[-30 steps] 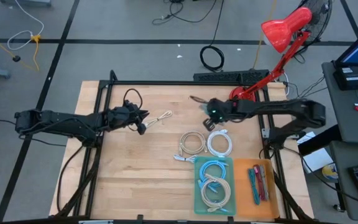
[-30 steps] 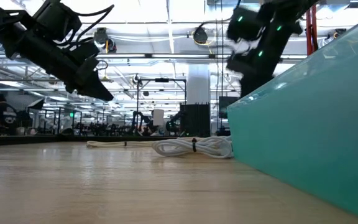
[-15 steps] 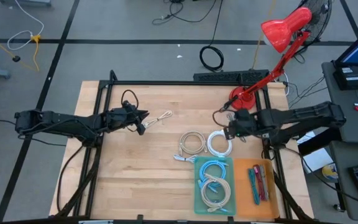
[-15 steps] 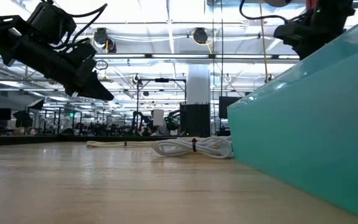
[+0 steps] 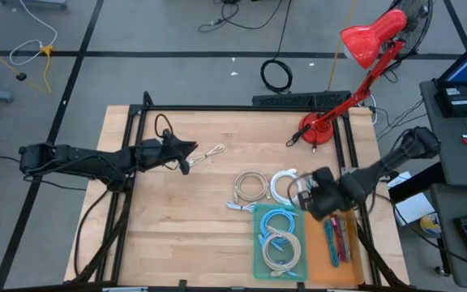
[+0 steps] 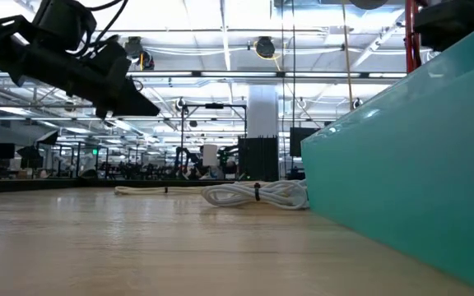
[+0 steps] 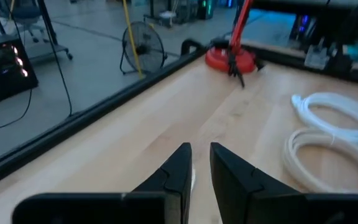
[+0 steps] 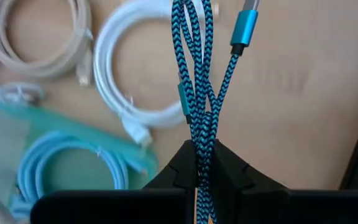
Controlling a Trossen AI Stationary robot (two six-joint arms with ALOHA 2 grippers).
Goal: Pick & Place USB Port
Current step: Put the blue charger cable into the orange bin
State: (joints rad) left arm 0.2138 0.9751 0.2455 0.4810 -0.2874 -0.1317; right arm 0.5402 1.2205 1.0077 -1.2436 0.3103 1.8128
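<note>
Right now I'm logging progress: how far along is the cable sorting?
Done: coiled cables lie in the teal tray and several in the orange tray. In hand: the right pincer grips a blue braided cable. Left: two coils and a loose cable on the table.

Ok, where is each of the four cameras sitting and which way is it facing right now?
High: overhead, straight down on the table; both arms show, right gripper beside the teal tray.
Low: table height, level across to the room; left gripper up top, tray wall at right.
Left wrist: past its own nearly closed fingers toward the lamp base.
Right wrist: down past fingers shut on a braided blue cable.
Shared: the white cable coil shows in the high view too.
</note>
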